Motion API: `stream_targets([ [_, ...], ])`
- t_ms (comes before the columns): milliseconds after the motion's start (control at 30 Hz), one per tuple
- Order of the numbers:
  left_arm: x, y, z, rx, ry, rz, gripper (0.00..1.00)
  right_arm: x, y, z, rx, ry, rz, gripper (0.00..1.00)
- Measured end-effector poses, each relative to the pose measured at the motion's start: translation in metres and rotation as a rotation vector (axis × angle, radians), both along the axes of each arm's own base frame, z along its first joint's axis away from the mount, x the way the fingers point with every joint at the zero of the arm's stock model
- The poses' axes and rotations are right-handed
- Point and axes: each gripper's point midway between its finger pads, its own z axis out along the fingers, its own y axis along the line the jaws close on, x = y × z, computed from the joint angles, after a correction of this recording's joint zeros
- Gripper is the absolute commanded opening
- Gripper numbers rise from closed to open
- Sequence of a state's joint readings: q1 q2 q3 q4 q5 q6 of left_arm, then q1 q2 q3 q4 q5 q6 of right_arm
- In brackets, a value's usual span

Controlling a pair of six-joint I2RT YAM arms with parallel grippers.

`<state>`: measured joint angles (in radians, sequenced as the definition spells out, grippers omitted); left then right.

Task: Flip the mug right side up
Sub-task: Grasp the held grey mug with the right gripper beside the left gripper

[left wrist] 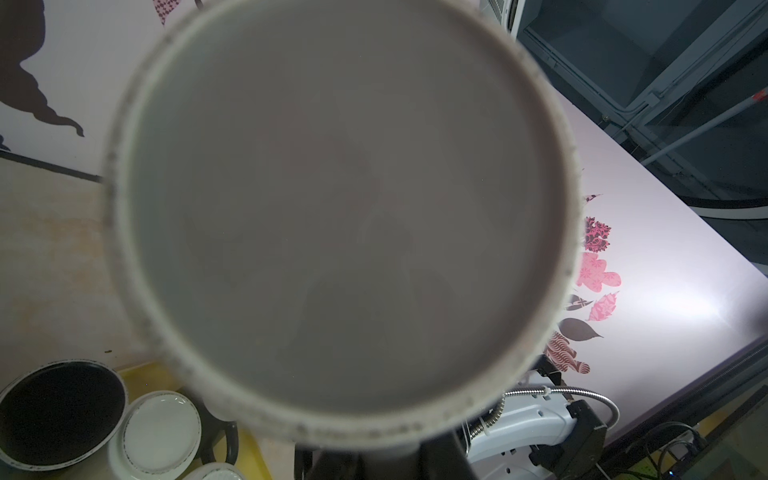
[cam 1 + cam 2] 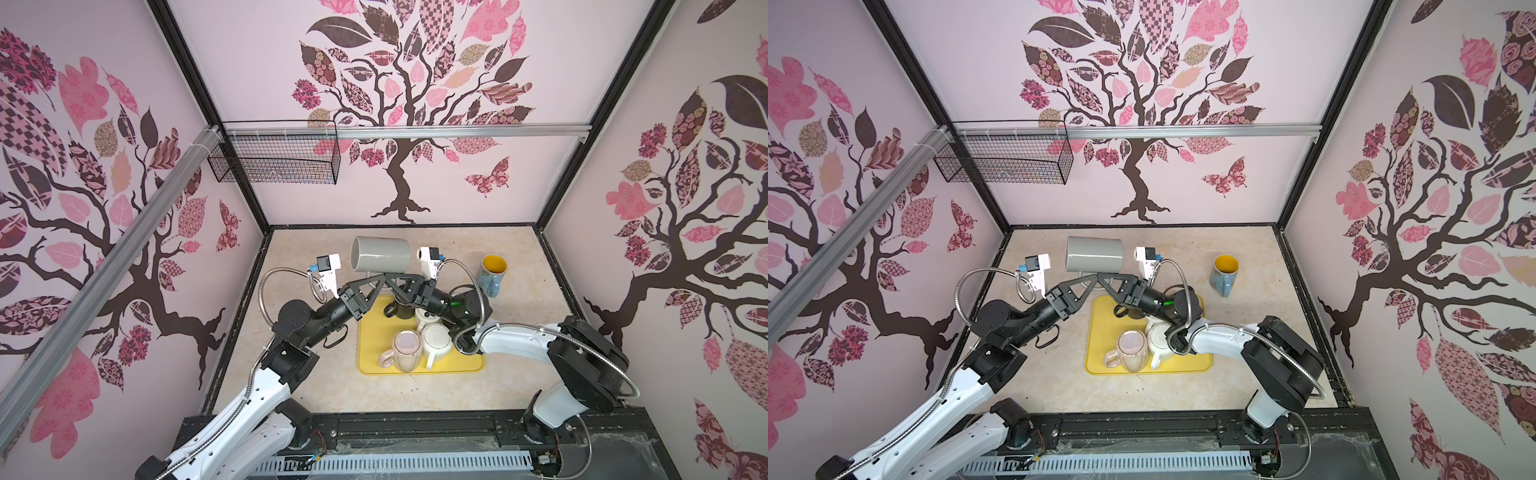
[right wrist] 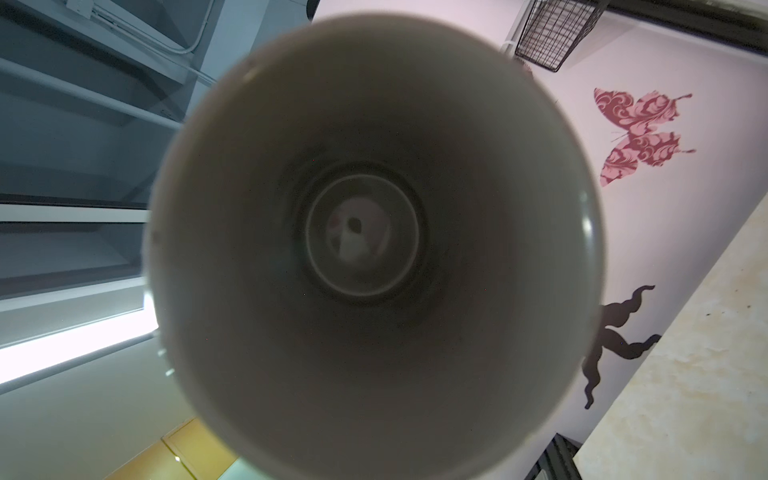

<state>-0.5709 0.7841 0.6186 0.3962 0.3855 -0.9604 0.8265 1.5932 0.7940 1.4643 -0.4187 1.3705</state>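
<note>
Mug work stands halfway: the grey mug (image 2: 380,254) hangs sideways above the surface's (image 2: 316,386) rear edge. Left pincer (image 2: 380,277) and right pincer (image 2: 390,277) are both clamped narrow at its handle. Uprighting and setting down remain.

The grey mug (image 2: 380,254) beyond the yellow tray (image 2: 370,332) is plain grey outside and a darker grey within, and its pale base ring is flecked with dark specks. On the tray are a speckled pink mug (image 2: 405,351), a white mug (image 2: 435,340) and a black mug (image 2: 401,311). Right of the tray, a blue mug (image 2: 492,274) is yellow inside. The table (image 2: 311,374) is marbled beige. The walls (image 2: 498,187) are pale pink, with brown trees and patterned pink leaves.
</note>
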Motion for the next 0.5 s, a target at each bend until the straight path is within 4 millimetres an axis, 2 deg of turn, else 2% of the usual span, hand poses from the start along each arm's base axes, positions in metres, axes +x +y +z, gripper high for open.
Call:
stream_targets([
  [33, -0.001, 0.001, -0.001, 0.008, -0.004, 0.003, 0.00, -0.001, 0.001, 0.000, -0.002, 0.000, 0.003, 0.00],
  [67, -0.002, 0.001, -0.002, 0.017, -0.003, 0.007, 0.23, -0.001, 0.001, -0.001, -0.005, 0.001, 0.006, 0.00],
  [133, -0.004, 0.003, -0.007, 0.049, -0.002, 0.013, 0.89, 0.000, 0.004, -0.006, -0.027, 0.009, 0.007, 0.00],
  [167, -0.007, 0.003, -0.009, 0.071, 0.003, 0.015, 0.96, 0.003, 0.005, -0.011, -0.047, 0.020, 0.004, 0.00],
  [333, -0.010, 0.021, -0.041, 0.236, 0.109, 0.111, 0.96, 0.031, -0.002, -0.030, -0.134, 0.055, -0.099, 0.00],
  [500, -0.009, 0.050, -0.080, 0.396, 0.197, 0.242, 0.96, 0.041, -0.021, -0.046, -0.296, 0.043, -0.222, 0.00],
])
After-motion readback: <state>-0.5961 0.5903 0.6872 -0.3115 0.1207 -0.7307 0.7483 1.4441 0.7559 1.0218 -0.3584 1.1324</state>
